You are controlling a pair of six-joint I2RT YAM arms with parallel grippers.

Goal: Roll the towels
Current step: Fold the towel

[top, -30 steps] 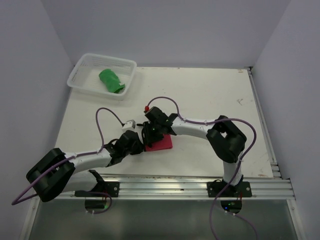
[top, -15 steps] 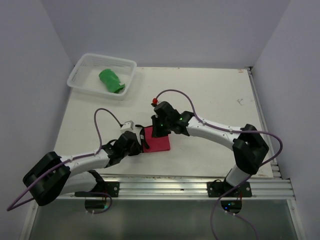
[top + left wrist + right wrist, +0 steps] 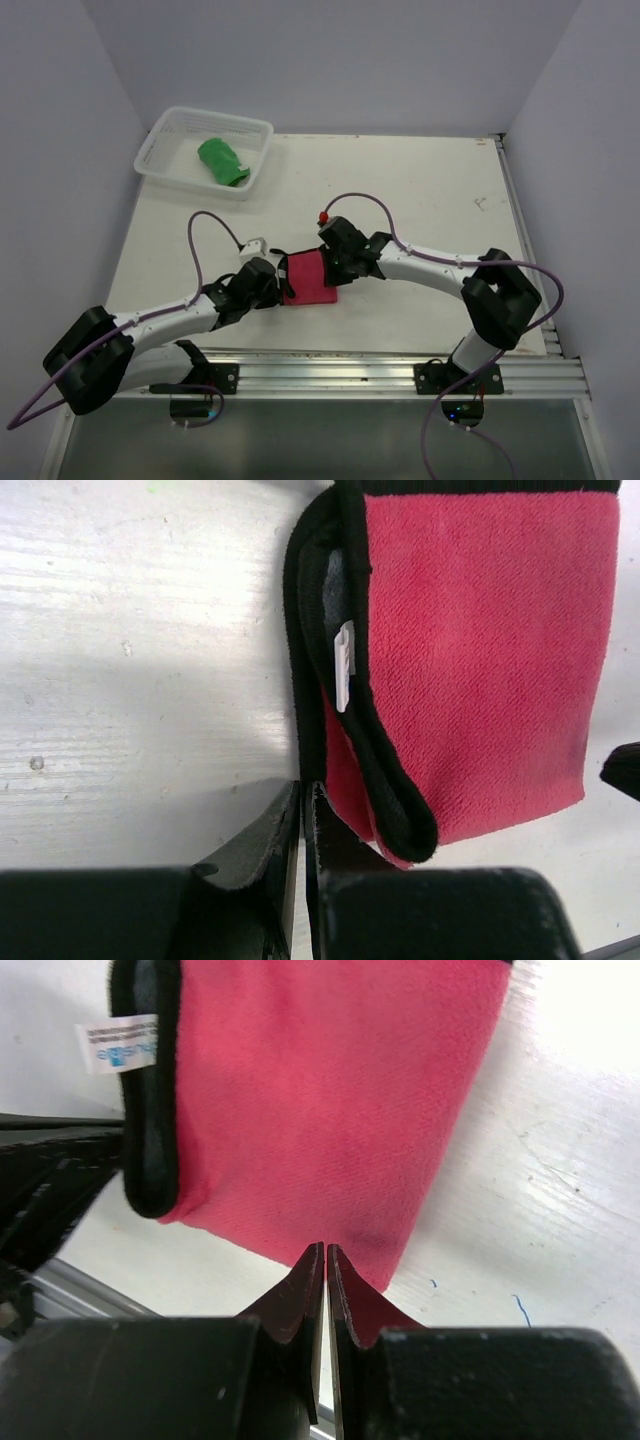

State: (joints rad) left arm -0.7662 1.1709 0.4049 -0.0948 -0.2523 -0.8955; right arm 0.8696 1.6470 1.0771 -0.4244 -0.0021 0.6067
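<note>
- Red towel (image 3: 310, 279) lay part-folded on the table (image 3: 420, 190) between the grippers; soft, light, floppy stuff.
- Left gripper (image 3: 303, 798) fingers pinched its black hem (image 3: 292, 680); right gripper (image 3: 326, 1253) fingers sat together at the opposite edge.
- Hem looked like the best grab.

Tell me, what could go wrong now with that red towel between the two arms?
The left fingers seem to pinch only a thin edge of the red towel, so it could slip free. The edge by the left fingers is loosely folded over; uneven pulling may give a crooked roll.
</note>
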